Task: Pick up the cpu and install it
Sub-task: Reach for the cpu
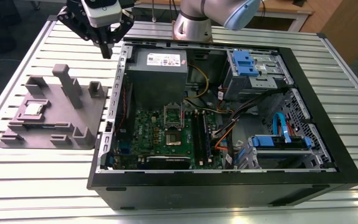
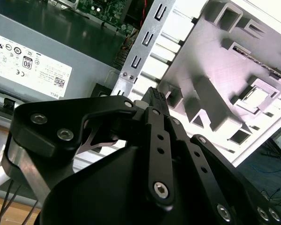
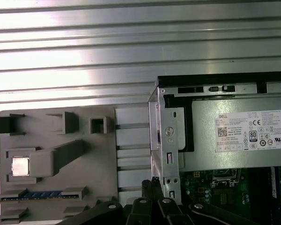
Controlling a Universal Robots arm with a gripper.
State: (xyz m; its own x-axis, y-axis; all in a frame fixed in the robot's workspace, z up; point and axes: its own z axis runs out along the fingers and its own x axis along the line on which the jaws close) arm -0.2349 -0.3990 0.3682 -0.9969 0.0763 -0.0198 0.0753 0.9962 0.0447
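The pincer is hovering over the slatted worktop, its fingers pressed together and gripping nothing, just beside the open computer case. The cpu is lying flat in a recess of the grey fixture, well apart from the pincer.

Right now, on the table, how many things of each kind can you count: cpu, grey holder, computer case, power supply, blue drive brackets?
cpu: 1
grey holder: 1
computer case: 1
power supply: 1
blue drive brackets: 2
Total: 6
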